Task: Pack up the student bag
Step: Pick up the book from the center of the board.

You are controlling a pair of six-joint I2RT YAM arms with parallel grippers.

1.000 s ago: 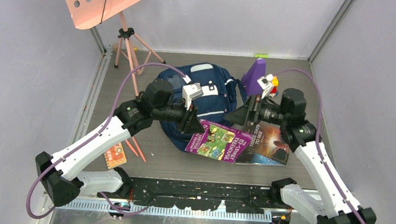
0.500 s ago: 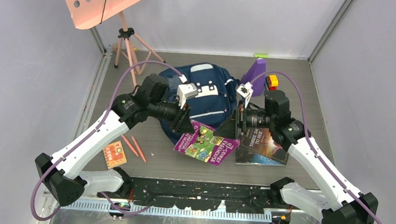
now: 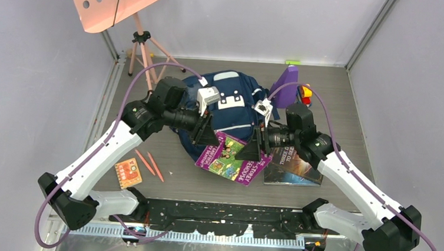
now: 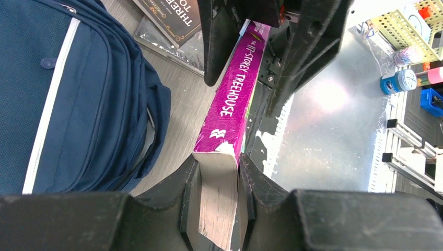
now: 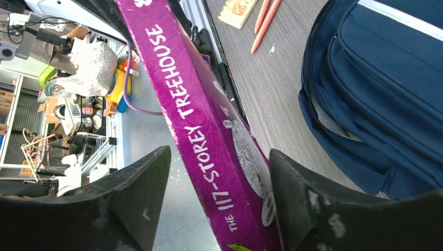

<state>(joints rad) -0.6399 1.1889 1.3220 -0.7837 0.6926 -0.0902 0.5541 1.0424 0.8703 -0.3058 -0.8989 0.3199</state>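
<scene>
Left wrist: fingers (image 4: pixel 172 194) clamp purple book's (image 4: pixel 235 99) end; student bag (image 4: pixel 78 94) just beside.

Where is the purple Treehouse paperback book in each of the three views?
Top external: purple paperback book at centre, between both pairs of jaws.
Left wrist: spine runs up from the jaws.
Right wrist: diagonal through the middle, between the jaws.
Shared landmark: navy blue fabric backpack.

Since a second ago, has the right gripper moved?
Yes. The right gripper moved left, away from the dark book, to the purple book.
</scene>
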